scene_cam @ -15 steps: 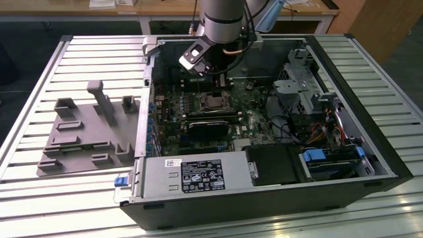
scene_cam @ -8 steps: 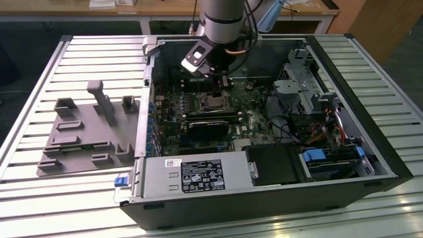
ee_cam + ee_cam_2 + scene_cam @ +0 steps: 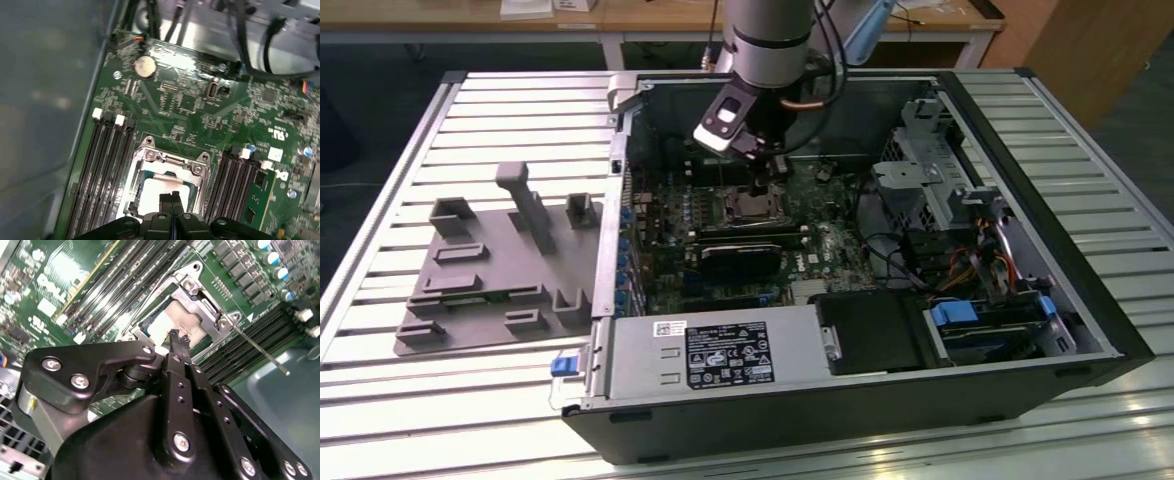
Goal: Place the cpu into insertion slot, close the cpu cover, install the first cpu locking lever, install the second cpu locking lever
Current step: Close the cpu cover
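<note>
One black two-finger pincer point(image 3: 179, 338), fingers pressed together, nothing between them. Tips hang right over the small flat square cpu with the dull silver-grey top point(image 3: 155, 192). Contact or hairline gap: can't tell from either wrist view.

cpu sits in the square silver-rimmed insertion slot point(image 3: 750, 207), directly below the pincer in the exterior view. Thin silver square-frame cpu cover point(image 3: 172, 164) lies flat around the cpu, chip top showing through its window. The frame's screw-headed bar is just beyond the fingertips.

One thin silver wire locking lever point(image 3: 260, 350) sticks out from the socket corner near the tips. It slants away over the long black memory slots point(image 3: 265, 327), free end over a grey-blue surface beside the board. Other lever: can't make out how it sits.

In the first wrist view the memory slots flank the pincer on both sides, on the green circuit board point(image 3: 190, 100). Round silver coin cell point(image 3: 145, 66) is well beyond the tips on that board.

Exterior view: pincer is inside the open black-and-grey computer tower point(image 3: 854, 400), which lies on its side on a slatted metal table point(image 3: 400, 150). Grey plastic fixture tray point(image 3: 480, 290) is well away from the pincer, outside the case, on the exterior view's left.
</note>
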Robot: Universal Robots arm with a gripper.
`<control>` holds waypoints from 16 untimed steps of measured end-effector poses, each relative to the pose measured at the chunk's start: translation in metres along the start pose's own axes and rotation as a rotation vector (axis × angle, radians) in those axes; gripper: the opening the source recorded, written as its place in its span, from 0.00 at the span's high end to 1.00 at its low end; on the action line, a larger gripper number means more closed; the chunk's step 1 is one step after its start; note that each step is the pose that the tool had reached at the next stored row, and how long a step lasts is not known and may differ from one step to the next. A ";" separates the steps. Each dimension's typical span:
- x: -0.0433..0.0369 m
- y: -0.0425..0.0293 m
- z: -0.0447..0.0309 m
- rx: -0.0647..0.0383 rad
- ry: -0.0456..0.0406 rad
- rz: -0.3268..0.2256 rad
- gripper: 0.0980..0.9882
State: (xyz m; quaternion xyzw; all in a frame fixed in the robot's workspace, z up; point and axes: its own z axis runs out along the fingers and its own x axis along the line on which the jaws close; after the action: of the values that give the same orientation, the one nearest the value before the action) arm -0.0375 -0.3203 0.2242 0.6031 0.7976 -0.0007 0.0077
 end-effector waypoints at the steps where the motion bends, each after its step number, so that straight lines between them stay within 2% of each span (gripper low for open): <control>1: 0.0000 0.0000 0.0000 0.000 0.0001 -0.018 1.00; 16: 0.0000 0.0000 0.0007 -0.005 0.0021 -0.291 1.00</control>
State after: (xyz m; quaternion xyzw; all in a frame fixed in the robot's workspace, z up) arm -0.0375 -0.3203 0.2235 0.4811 0.8766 0.0006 0.0080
